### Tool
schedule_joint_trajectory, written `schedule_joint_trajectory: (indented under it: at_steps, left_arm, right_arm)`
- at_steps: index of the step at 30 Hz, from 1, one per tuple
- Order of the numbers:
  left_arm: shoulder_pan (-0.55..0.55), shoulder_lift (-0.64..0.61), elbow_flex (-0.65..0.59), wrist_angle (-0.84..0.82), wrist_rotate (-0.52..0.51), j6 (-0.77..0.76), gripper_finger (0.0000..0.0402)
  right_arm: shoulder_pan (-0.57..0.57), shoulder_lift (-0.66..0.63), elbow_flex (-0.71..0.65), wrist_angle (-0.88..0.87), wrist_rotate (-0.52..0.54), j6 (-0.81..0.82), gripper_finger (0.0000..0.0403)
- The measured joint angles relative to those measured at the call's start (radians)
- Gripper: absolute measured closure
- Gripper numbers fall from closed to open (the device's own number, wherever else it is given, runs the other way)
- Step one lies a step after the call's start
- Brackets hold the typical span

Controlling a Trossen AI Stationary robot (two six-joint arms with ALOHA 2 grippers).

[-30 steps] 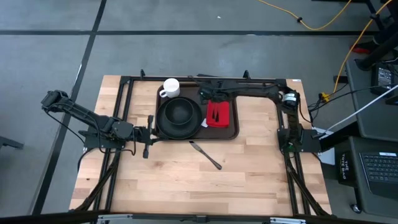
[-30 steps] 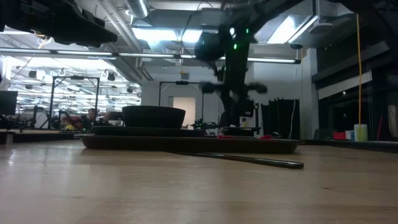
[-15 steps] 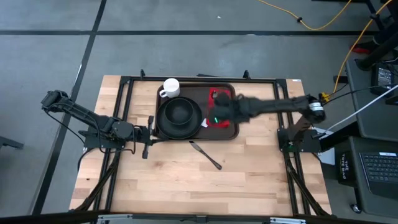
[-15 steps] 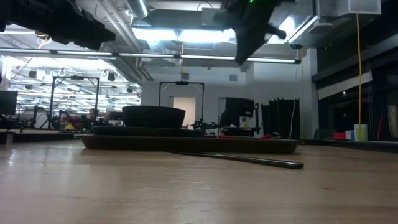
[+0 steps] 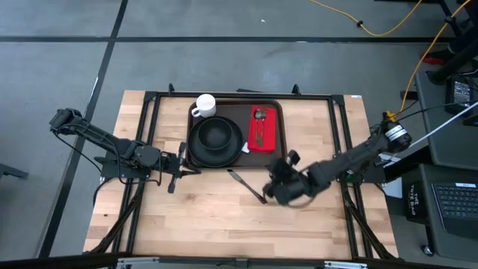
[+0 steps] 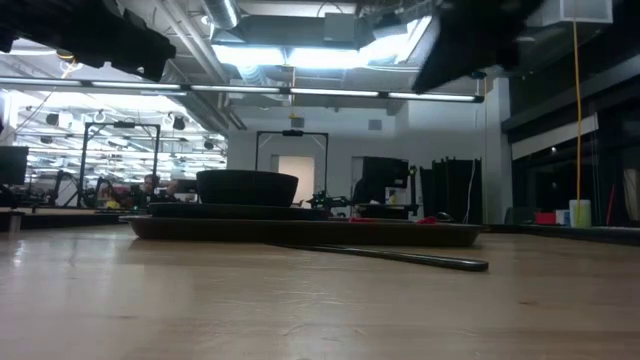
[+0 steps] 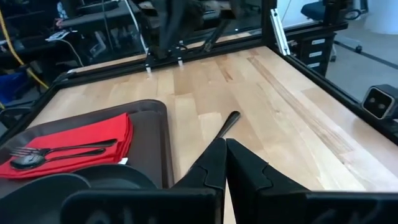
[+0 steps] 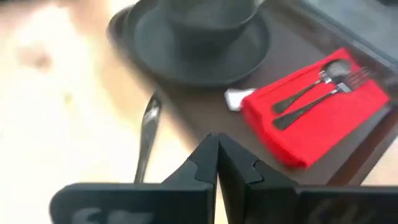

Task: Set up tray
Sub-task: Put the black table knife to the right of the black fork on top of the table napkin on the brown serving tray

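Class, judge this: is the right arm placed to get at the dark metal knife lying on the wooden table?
Probably yes. The right gripper hovers just beside the dark metal knife, which lies alone on the wooden table, outside the dark brown tray. Nothing stands between them; its fingers look shut.

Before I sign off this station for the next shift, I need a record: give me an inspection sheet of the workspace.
Surface: wooden table, bare planks in front.
Job's things: tray at the back, holding a black plate with a bowl, a white mug, and a red napkin carrying a spoon and fork.
Clutter: a knife lies on the wood, off the tray.
Grippers: left gripper shut, beside the tray's left edge; right gripper shut, near the knife's handle end.
Cables: yellow cable on the floor behind the table.
Surroundings: grey floor, a keyboard at right.
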Motion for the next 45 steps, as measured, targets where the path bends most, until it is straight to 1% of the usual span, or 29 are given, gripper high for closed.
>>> schedule_joint_trajectory:
  at_steps: [4,6,10,13,17,20,24,27,33,34,37,39,43,45]
  left_arm:
    - [0.0,0.0,0.0,0.001,0.011,0.0,0.0396]
    - [0.0,0.0,0.0,0.01,0.011,0.0,0.0397]
    - [0.0,0.0,0.0,0.01,0.009,0.0,0.04]
    - [-0.001,0.0,0.0,0.019,0.002,-0.021,0.04]
    - [-0.007,0.0,0.0,0.044,0.015,-0.075,0.0399]
    - [-0.031,0.006,0.0,0.06,0.013,-0.092,0.04]
    - [-0.076,0.04,0.0,0.076,-0.057,-0.136,0.0399]
    - [-0.119,0.104,0.0,0.115,-0.125,-0.175,0.04]
    - [-0.187,0.311,0.003,0.34,-0.176,-0.185,0.0399]
    - [-0.193,0.346,0.013,0.354,-0.182,-0.19,0.0399]
    - [-0.198,0.437,0.066,0.331,-0.195,-0.267,0.04]
    - [-0.196,0.491,0.12,0.289,-0.195,-0.289,0.0401]
    - [-0.196,0.581,0.262,0.125,-0.194,-0.291,0.0399]
    - [-0.196,0.619,0.335,0.042,-0.194,-0.291,0.0399]
  right_arm:
    - [0.056,0.0,-0.068,0.051,-0.023,0.005,0.0392]
    - [0.067,0.0,-0.093,0.089,-0.075,0.005,0.0395]
    - [0.079,0.0,-0.132,0.228,-0.217,0.005,0.0394]
    - [0.089,0.005,-0.136,0.31,-0.247,-0.021,0.0393]
    - [0.11,0.009,-0.137,0.316,-0.297,-0.049,0.0398]
    - [0.127,0.009,-0.137,0.318,-0.309,-0.049,0.0398]
    - [0.143,0.009,-0.137,0.319,-0.335,-0.049,0.0399]
    - [0.151,0.009,-0.137,0.319,-0.353,-0.049,0.0399]
    - [0.168,0.009,-0.136,0.307,-0.354,-0.047,0.0399]
    - [0.173,0.009,-0.136,0.299,-0.355,-0.033,0.0399]
    - [0.19,0.009,-0.136,0.271,-0.372,0.011,0.0399]
    - [0.203,0.009,-0.136,0.234,-0.373,0.037,0.0399]
    - [0.221,0.009,-0.136,0.163,-0.371,0.107,0.0398]
    - [0.221,0.009,-0.136,0.16,-0.367,0.105,0.0398]
